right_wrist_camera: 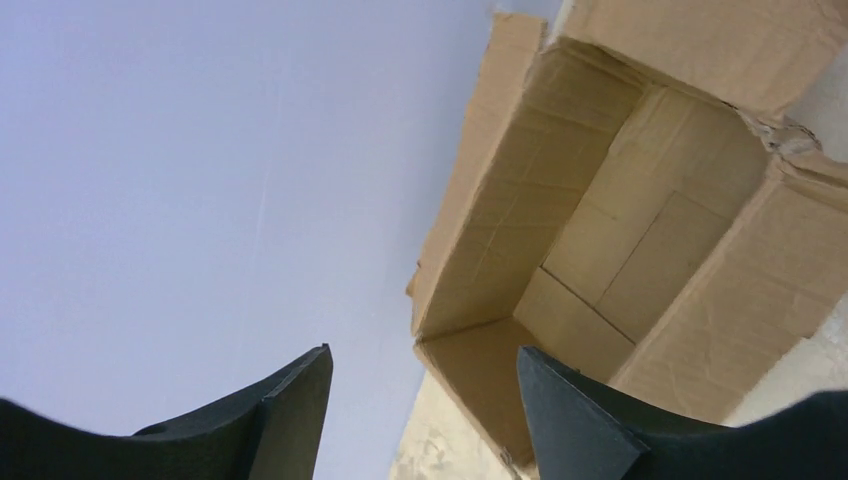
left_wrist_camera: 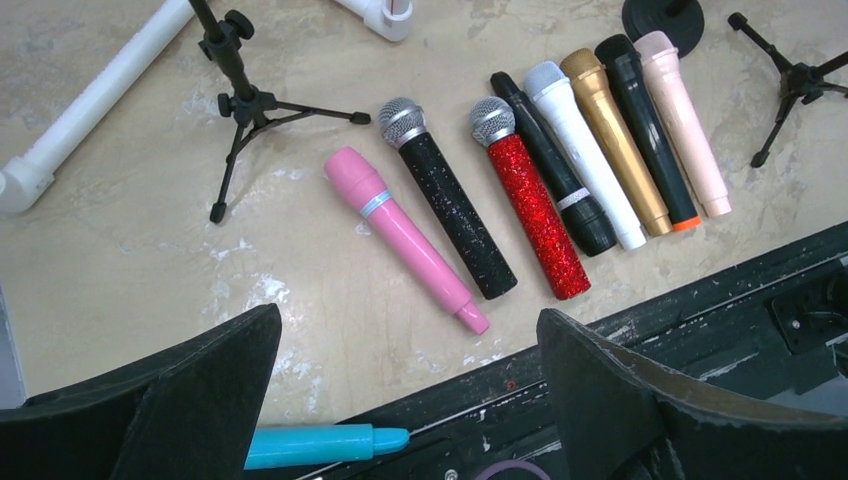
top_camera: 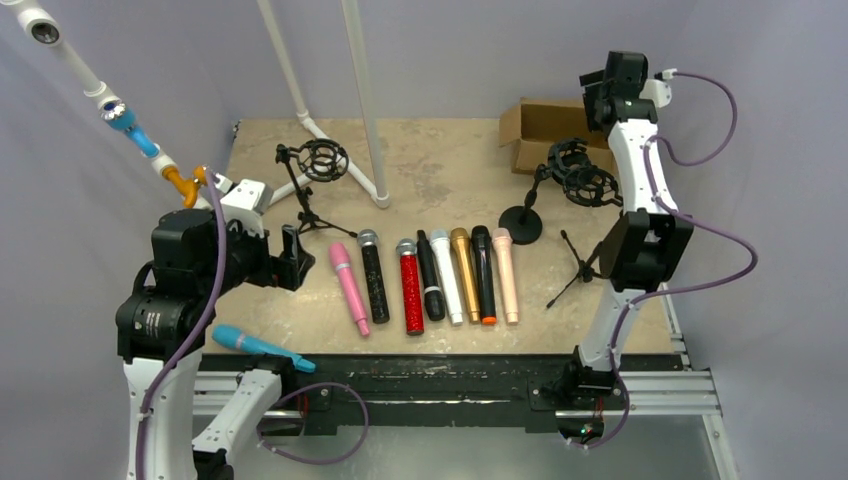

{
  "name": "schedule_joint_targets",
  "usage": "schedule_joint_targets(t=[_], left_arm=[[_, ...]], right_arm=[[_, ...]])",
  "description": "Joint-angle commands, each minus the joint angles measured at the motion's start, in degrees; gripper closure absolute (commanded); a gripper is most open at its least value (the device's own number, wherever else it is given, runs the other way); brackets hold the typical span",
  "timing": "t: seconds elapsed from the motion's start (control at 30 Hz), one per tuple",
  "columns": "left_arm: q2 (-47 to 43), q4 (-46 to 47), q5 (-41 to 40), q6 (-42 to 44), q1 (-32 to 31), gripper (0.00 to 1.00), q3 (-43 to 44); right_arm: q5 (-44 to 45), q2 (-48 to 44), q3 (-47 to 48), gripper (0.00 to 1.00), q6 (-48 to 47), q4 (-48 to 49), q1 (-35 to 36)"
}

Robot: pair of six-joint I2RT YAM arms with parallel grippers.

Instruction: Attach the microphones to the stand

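Several microphones lie side by side on the table: pink (top_camera: 349, 288), black glitter (top_camera: 373, 278), red glitter (top_camera: 410, 290), white (top_camera: 447, 275), gold (top_camera: 465, 272) and peach (top_camera: 505, 275) among them. A blue microphone (top_camera: 262, 346) rests on the near rail. A tripod stand with a shock mount (top_camera: 322, 160) is at the back left. A round-base stand (top_camera: 522, 222) carries a shock mount (top_camera: 583, 180) at the right. Both mounts are empty. My left gripper (left_wrist_camera: 410, 325) hovers open above the near table edge, left of the pink microphone (left_wrist_camera: 405, 235). My right gripper (right_wrist_camera: 425, 360) is raised, open and empty.
An open cardboard box (top_camera: 540, 135) lies at the back right, right in front of the right gripper in its wrist view (right_wrist_camera: 620, 240). White PVC pipes (top_camera: 365, 110) stand at the back. A small black tripod (top_camera: 583, 265) sits right of the microphone row.
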Motion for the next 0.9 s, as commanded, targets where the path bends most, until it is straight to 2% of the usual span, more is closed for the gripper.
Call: schedule_joint_targets(t=[0.0, 0.2, 0.37, 0.47, 0.57, 0.7, 0.87], left_arm=[[1.0, -1.7, -1.4, 2.1, 0.2, 0.00, 2.6], [1.7, -2.1, -5.1, 2.3, 0.2, 0.00, 3.9], [2.5, -2.9, -6.2, 3.0, 0.2, 0.00, 4.5], [2.4, -3.2, -6.6, 3.0, 0.3, 0.00, 4.5], [2.0, -3.4, -6.4, 3.0, 0.3, 0.00, 4.9], [1.9, -3.3, -6.2, 3.0, 0.3, 0.00, 5.8], [2.1, -3.0, -6.0, 3.0, 0.3, 0.00, 5.8]], right_arm=[[-1.4, -9.4, -0.7, 0.26, -11.4, 4.4, 3.1], [4.4, -24.6, -18.1, 0.23, -25.1, 13.6, 16.8], [8.7, -35.6, -33.0, 0.22, -28.7, 17.2, 31.8], [10.4, -39.0, -37.2, 0.23, -31.6, 18.4, 41.3], [10.6, -38.9, -37.3, 0.23, -35.0, 18.5, 52.0], [11.8, -32.6, -32.7, 0.26, -39.3, 15.7, 65.7], [9.1, -21.5, -28.0, 0.30, -39.9, 12.4, 73.8]])
